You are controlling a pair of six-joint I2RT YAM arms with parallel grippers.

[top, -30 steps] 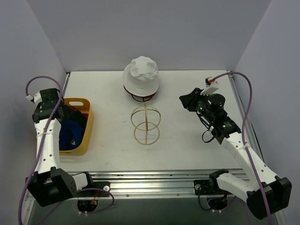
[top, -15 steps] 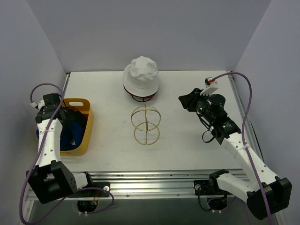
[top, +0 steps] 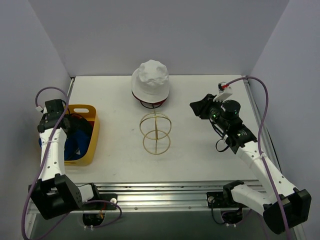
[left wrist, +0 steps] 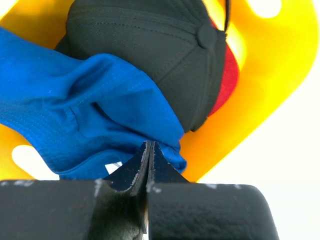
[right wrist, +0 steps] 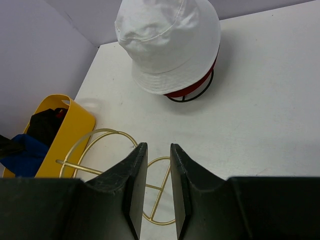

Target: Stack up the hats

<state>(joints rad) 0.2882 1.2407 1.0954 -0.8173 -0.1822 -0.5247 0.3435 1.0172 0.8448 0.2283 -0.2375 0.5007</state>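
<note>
A white bucket hat (top: 150, 79) (right wrist: 167, 45) sits at the back centre over a dark red hat (right wrist: 192, 89), of which only the rim shows. In the yellow tub (top: 94, 137) (left wrist: 270, 75) lie a blue hat (left wrist: 75, 100) (top: 75, 143) and a dark cap with red underneath (left wrist: 150, 50). My left gripper (left wrist: 150, 146) (top: 70, 130) reaches into the tub, jaws pressed together above the blue hat, holding nothing. Hovering right of centre, my right gripper (right wrist: 157, 146) (top: 197, 107) is narrowly open and holds nothing.
A gold wire sphere frame (top: 155, 133) (right wrist: 100, 150) stands bare at the table's centre. A black wire frame (right wrist: 197, 94) carries the two stacked hats. Grey walls close in the table on three sides.
My left gripper has closed from wide open above the blue hat inside the tub, and its arm shifted slightly. The right arm has barely moved.
</note>
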